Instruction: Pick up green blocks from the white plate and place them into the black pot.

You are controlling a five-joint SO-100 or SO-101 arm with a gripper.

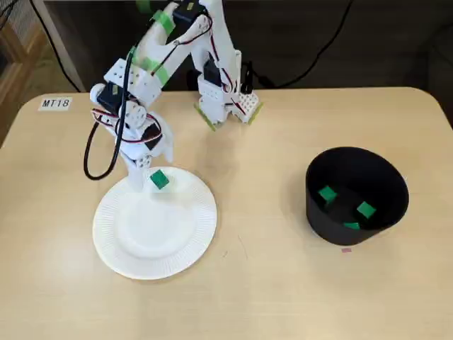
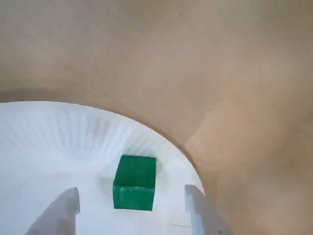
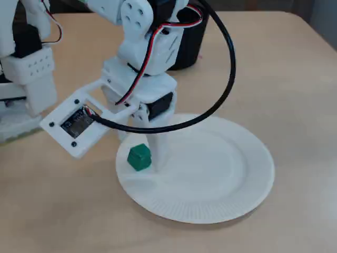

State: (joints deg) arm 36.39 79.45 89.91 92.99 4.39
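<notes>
We see the arm [image 1: 131, 76] folded down over the far edge of the white plate [image 1: 156, 244], jaws spread wide either side of a green block [image 2: 135, 182], a small cube lying flat

One fixed view sits high, looks down at whole table [image 1: 269, 297], facing my arm [image 1: 152, 67]. Other fixed view low, close, side-on. My wrist view closest, downward. All share white plate [image 2: 58, 142].

Four blocks [image 1: 159, 179] [image 1: 327, 194] [image 1: 366, 210] [image 1: 352, 226], one plate [image 1: 117, 248], one pot [image 1: 316, 221]
</notes>
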